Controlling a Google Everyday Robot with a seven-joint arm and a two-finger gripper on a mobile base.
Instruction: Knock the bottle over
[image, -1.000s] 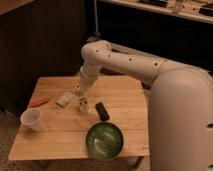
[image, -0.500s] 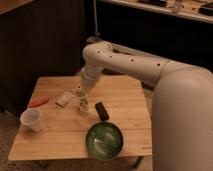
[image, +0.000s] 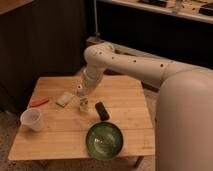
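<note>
The wooden table (image: 125, 107) carries a green bowl (image: 104, 140) near its front edge and a white cup (image: 32, 120) at its left edge. Near the table's middle the gripper (image: 81, 93) hangs directly above the bottle (image: 84, 104), well clear of its cap. The bottle stands upright, small, clear, pale-labelled. A dark block (image: 102, 110) lies just right of it.

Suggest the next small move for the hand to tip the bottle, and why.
Probably a move down beside the cap, then a short sideways push against the top of the bottle. The hand is right above it, well above cap height, and the bottle stands upright near the middle of the table. A push high up should topple it rather than slide it. Pushing toward the cup side avoids the dark block and the green bowl.
</note>
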